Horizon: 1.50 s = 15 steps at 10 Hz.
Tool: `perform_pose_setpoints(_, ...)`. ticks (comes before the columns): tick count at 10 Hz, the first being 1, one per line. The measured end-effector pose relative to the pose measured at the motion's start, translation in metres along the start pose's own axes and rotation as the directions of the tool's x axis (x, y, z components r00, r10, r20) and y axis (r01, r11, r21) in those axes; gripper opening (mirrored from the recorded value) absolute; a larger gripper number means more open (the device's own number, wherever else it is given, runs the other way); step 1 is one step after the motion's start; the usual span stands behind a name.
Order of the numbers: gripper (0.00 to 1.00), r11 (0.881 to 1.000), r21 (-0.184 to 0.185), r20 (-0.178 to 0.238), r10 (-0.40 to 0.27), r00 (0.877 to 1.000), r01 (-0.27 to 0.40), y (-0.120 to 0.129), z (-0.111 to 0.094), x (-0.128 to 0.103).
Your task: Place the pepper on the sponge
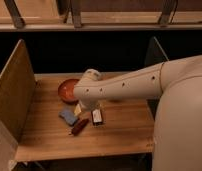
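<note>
The pepper is a slim dark-red chilli lying on the wooden table, tilted, with its upper end toward the packet. The blue-grey sponge lies flat just up and left of it, close beside it; I cannot tell if they touch. My white arm reaches in from the right, and its gripper hangs down over the table just right of the sponge and above the pepper. The pepper lies free on the wood.
An orange-red bowl stands behind the sponge, partly covered by my wrist. A white-and-black packet lies right of the pepper, and a pale yellow object shows by the gripper. Wooden side panels wall the table left and right.
</note>
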Motion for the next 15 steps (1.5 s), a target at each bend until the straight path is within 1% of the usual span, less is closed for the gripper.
perform_pose_setpoints(1,0.80,0.998,-0.065,-0.047,-0.011,0.999,0.008,0.021,0.014,0.015)
perform_pose_setpoints(3,0.80,0.991,-0.130,-0.104,-0.036,0.994,0.022,0.042,0.032,0.032)
perform_pose_setpoints(5,0.80,0.987,-0.156,-0.151,-0.050,0.987,0.027,0.048,0.048,0.043)
perform_pose_setpoints(6,0.80,0.987,-0.158,-0.171,-0.055,0.984,0.028,0.050,0.056,0.046)
perform_pose_setpoints(8,0.80,0.989,-0.143,-0.211,-0.071,0.975,0.041,0.052,0.073,0.050)
perform_pose_setpoints(10,0.80,0.991,-0.119,-0.234,-0.085,0.968,0.058,0.058,0.088,0.045)
perform_pose_setpoints(13,0.80,0.995,-0.075,-0.228,-0.078,0.971,0.062,0.067,0.101,0.025)
perform_pose_setpoints(14,0.80,0.996,-0.055,-0.222,-0.074,0.972,0.064,0.069,0.105,0.019)
perform_pose_setpoints(15,0.80,0.998,-0.021,-0.223,-0.062,0.973,0.059,0.064,0.111,0.013)
